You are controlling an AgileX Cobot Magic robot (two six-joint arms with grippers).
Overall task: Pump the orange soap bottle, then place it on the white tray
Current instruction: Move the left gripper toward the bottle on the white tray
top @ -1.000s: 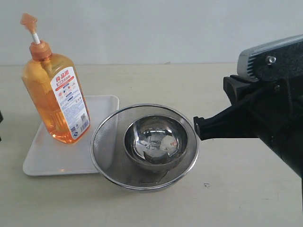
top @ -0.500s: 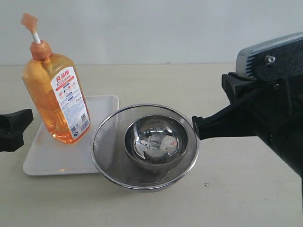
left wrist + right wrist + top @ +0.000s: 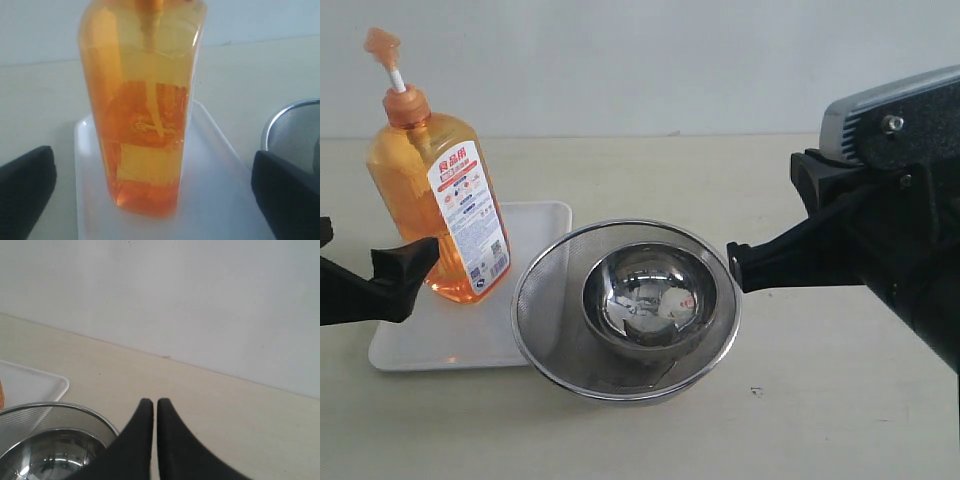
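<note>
The orange soap bottle [image 3: 435, 200] stands upright on the white tray [image 3: 430, 340] at the left, its orange pump head raised on the white stem. My left gripper [image 3: 377, 242] is low at the left edge, open. In the left wrist view the bottle [image 3: 145, 115] stands on the tray [image 3: 210, 165] between the wide-spread fingers [image 3: 27, 190], apart from both; that gripper [image 3: 152, 162] holds nothing. My right gripper [image 3: 735, 270] is shut and empty at the right rim of the sieve. In the right wrist view its tips [image 3: 150, 402] meet above the table.
A round steel mesh sieve [image 3: 535, 310] with a shiny steel bowl [image 3: 645, 295] in it sits just right of the tray, overlapping the tray's edge. The sieve rim [image 3: 295, 130] shows beside my left finger. A pale wall lies behind the table.
My left gripper's jaws have spread wide, and one black finger has come into the exterior view beside the bottle. Bottle, tray and right arm have stayed put.
</note>
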